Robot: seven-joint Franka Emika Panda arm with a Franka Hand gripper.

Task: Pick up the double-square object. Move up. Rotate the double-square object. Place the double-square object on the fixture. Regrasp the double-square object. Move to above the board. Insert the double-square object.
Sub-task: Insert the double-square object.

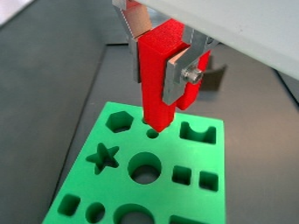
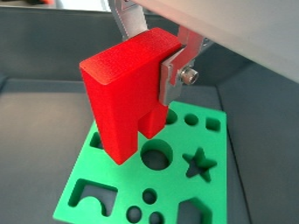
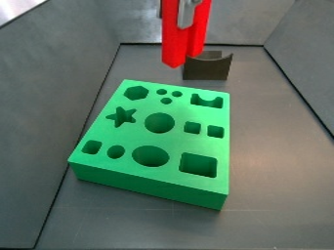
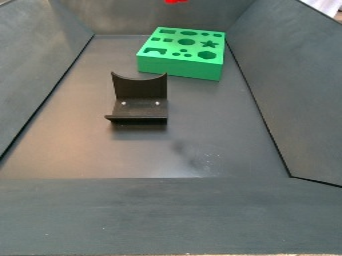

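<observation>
One board, one fixture, one double-square object; the green board lies on the dark floor, the fixture behind it in a side view; the gripper hangs above the board, its fingers clamped on the upright red block's upper part, the lower end free, clear of the holes.

no readable text, labels, brands or numbers anywhere, none on the gripper held above the board, none on the double-square object clamped in it, none on the fixture
</observation>
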